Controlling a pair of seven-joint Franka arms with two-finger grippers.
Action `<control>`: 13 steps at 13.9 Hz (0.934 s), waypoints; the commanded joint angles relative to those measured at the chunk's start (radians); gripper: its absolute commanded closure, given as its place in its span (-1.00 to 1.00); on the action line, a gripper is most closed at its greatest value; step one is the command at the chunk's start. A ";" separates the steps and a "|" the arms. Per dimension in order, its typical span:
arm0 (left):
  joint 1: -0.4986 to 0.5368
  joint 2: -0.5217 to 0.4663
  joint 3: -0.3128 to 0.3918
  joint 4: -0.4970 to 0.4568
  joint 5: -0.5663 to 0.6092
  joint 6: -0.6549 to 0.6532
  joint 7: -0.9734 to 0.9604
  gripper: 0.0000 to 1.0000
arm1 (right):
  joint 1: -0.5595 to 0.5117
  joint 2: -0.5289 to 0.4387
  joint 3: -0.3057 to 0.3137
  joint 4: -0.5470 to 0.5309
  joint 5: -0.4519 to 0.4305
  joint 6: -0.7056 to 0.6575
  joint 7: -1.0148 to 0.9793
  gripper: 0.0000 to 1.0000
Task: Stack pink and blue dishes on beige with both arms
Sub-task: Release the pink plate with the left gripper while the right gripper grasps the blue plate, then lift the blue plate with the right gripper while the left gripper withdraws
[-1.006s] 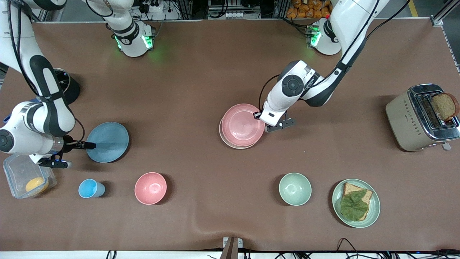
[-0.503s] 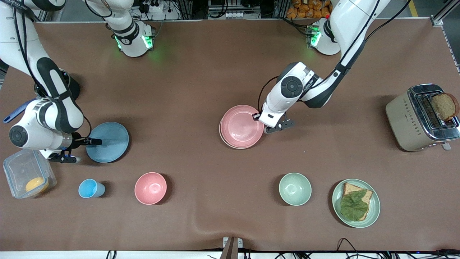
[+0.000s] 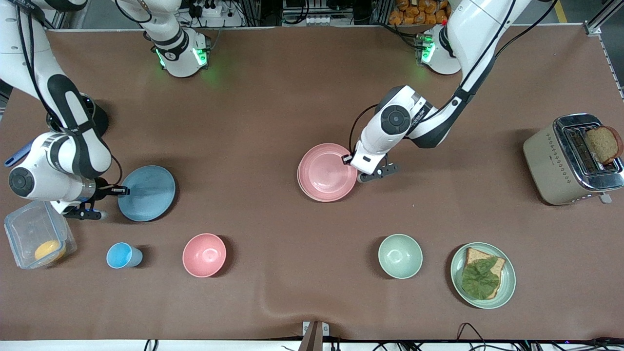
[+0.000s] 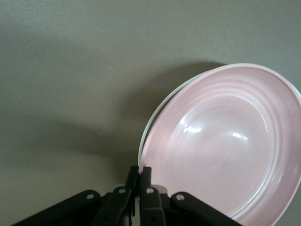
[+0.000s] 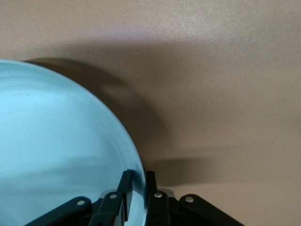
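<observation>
The pink plate (image 3: 327, 172) lies on the beige plate (image 3: 299, 182) at mid-table, and only a thin beige rim shows. My left gripper (image 3: 352, 163) is shut on the pink plate's rim at the edge toward the left arm's end. The left wrist view shows the pink plate (image 4: 225, 146) slightly tilted over the pale rim of the beige plate (image 4: 159, 111), with the left gripper (image 4: 139, 172) pinching its edge. The blue plate (image 3: 146, 193) sits toward the right arm's end. My right gripper (image 3: 120, 191) is closing on its rim. In the right wrist view the right gripper (image 5: 138, 181) is closing on the blue plate (image 5: 56, 141), whose edge casts a shadow.
Nearer the camera stand a small blue cup (image 3: 122, 255), a deep pink bowl (image 3: 204, 255), a green bowl (image 3: 400, 256) and a green plate (image 3: 510, 285) with bread and a leaf. A toaster (image 3: 560, 165) stands at the left arm's end. A clear container (image 3: 29, 229) sits beside the right gripper.
The pink plate has slid slightly nearer the camera and covers more of the beige plate. The right wrist has come down, the gripper now closing on the blue plate's rim.
</observation>
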 commanded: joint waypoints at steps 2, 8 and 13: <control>-0.009 0.019 0.005 0.030 0.031 0.001 -0.034 0.75 | -0.009 -0.071 0.024 -0.026 -0.001 -0.059 -0.015 0.90; 0.025 -0.072 0.006 0.057 0.032 -0.037 -0.082 -1.00 | 0.031 -0.143 0.029 -0.012 0.051 -0.184 -0.001 0.93; 0.229 -0.284 0.003 0.192 0.095 -0.374 0.099 -1.00 | 0.084 -0.163 0.029 0.035 0.143 -0.317 0.069 0.93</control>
